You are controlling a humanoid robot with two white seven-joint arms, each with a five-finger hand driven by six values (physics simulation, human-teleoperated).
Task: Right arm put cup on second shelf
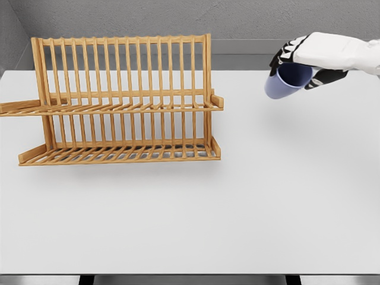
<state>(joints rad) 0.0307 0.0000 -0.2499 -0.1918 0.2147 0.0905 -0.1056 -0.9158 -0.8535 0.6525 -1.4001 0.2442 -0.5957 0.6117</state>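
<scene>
A pale blue cup (287, 81) hangs in the air at the upper right, tilted with its mouth facing up and toward me. My right hand (309, 59) is shut on the cup, its dark fingers wrapped around the rim and side. The hand is well to the right of a wooden two-tier dish rack (122, 101) and about level with the rack's upper shelf (119, 108). The lower shelf (119, 154) rests on the table. Both shelves hold nothing. My left arm is out of view.
The white table (237, 208) spreads under everything, its front edge near the bottom of the picture. A grey wall runs behind it. The rack's tall slatted back (124, 65) rises above the upper shelf.
</scene>
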